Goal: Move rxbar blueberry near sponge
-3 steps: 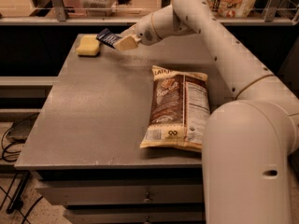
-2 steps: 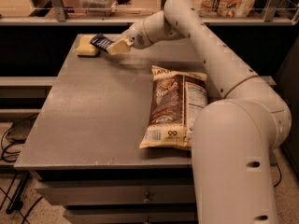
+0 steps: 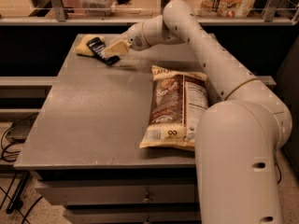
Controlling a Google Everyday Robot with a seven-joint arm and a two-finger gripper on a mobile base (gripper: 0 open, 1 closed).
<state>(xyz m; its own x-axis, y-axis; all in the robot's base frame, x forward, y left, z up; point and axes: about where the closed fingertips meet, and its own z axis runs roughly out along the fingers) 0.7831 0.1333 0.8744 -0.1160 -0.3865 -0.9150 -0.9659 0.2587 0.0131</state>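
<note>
Arm at full reach, pincer opening, rxbar blueberry released beside sponge.

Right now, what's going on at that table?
The robot's arm reaches across the grey table to its far left corner. The pincer is opening and has let go of the rxbar blueberry, right beside the sponge; from this view the bar overlaps the sponge's edge. Whether the bar touches the table is hard to tell. A large chip bag lies flat nearer the front, untouched.
</note>
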